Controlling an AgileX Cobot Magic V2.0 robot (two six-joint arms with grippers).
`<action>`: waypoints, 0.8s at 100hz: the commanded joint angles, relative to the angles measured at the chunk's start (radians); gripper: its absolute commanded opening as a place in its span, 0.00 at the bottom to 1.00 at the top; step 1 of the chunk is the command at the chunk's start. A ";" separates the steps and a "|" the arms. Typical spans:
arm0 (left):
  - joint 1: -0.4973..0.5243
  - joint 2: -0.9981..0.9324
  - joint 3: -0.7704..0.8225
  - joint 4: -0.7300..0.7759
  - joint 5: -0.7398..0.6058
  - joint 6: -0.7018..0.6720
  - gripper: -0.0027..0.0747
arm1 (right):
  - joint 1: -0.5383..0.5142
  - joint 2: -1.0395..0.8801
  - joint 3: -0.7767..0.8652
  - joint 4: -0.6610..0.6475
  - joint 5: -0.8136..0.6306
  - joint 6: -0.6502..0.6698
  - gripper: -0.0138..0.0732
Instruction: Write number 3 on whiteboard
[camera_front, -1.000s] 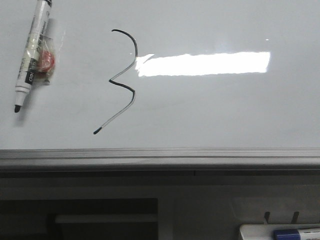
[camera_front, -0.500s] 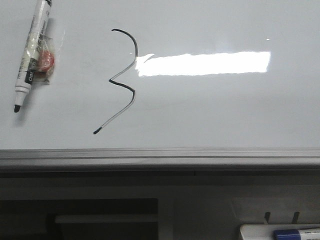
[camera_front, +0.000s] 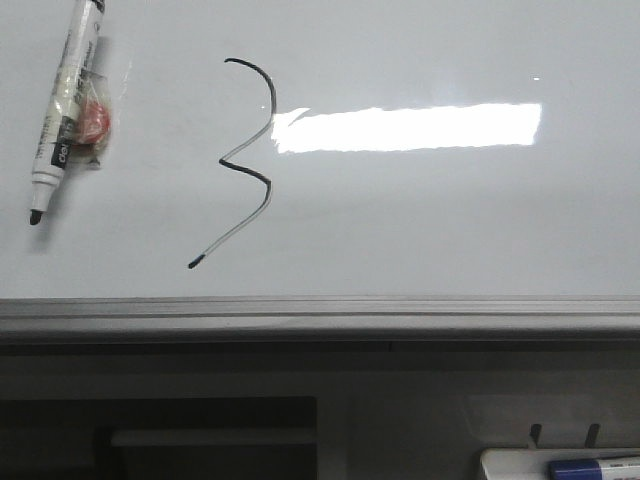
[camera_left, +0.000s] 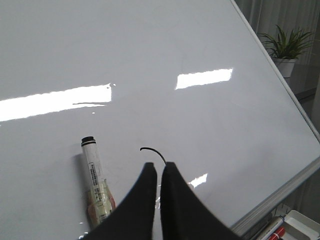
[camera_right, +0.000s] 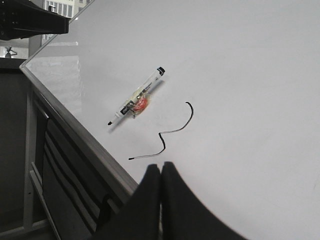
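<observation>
Ink of the number 3 (camera_front: 247, 160) lies on the left half of the whiteboard (camera_front: 450, 220), its faded tail ending in a dark dot just above the grey rail (camera_front: 320, 312). A marker (camera_front: 62, 108) is stuck to the board left of it, beside a red blob (camera_front: 92, 120). Neither tool shows in the front view. Wrist views show the left tool (camera_left: 160, 170) and right tool (camera_right: 161, 170) closed, empty, off the board. Only the left wrist view shows a potted plant (camera_left: 287, 47).

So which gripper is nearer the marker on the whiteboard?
Left, most likely. The marker lies close beside the left gripper in its wrist view; seen from the right gripper it sits farther off, beyond the number 3.
</observation>
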 joint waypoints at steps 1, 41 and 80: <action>0.021 0.008 -0.014 0.005 -0.071 0.000 0.01 | -0.005 0.008 -0.027 0.006 -0.081 0.001 0.10; 0.387 -0.114 0.135 0.087 -0.073 0.000 0.01 | -0.005 0.008 -0.027 0.006 -0.081 0.001 0.10; 0.678 -0.297 0.303 0.087 -0.072 -0.017 0.01 | -0.005 0.008 -0.027 0.006 -0.081 0.001 0.10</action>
